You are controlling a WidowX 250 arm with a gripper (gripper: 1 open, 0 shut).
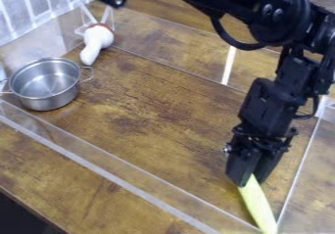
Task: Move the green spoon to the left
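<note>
The green spoon [260, 205] lies on the wooden table at the lower right, its yellow-green handle pointing toward the front edge. My gripper [246, 171] points steeply down over the spoon's far end, at the tip of the black arm. Its two black fingers stand close together around that end, and the handle comes out just beneath them. The spoon's silver bowl is hidden under the fingers.
A round steel pot [45, 83] stands at the left. A white mushroom-like utensil [93, 44] with red marks lies behind it. A low clear plastic wall [118, 179] runs along the table's front, with another along the right side next to the spoon.
</note>
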